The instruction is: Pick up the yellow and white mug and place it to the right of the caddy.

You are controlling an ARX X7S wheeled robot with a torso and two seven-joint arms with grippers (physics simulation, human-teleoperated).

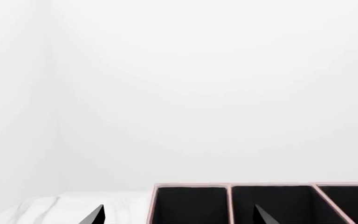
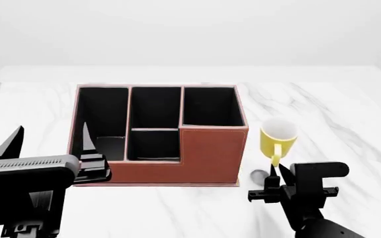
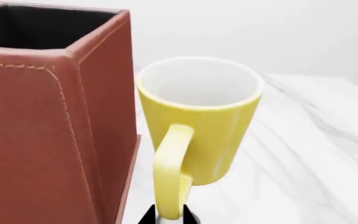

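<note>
Right pincer (image 2: 278,172), black and two-fingered, is closed on the lower part of the loop handle of the small yellow and white mug (image 2: 278,136); in the right wrist view its dark fingertips (image 3: 149,217) sit on either side of the handle's lower end. The mug (image 3: 197,116) lies just beyond the pincer, its handle pointing back toward the robot. It is a slightly tapered cylinder, yellow outside and white inside, with its long axis near vertical and its open mouth facing up. Whether its base touches the white marble desk (image 2: 336,114) cannot be told; a small dark shadow lies under it. Just beside the mug, on its left, stands the large reddish-brown leather-like caddy (image 2: 210,153), a rectangular box with black-lined compartments and a stepped-down front; a narrow gap separates the two. Further left, the left pincer (image 2: 48,141) hangs near the caddy's left front corner, its two black fingers spread wide and holding nothing.
</note>
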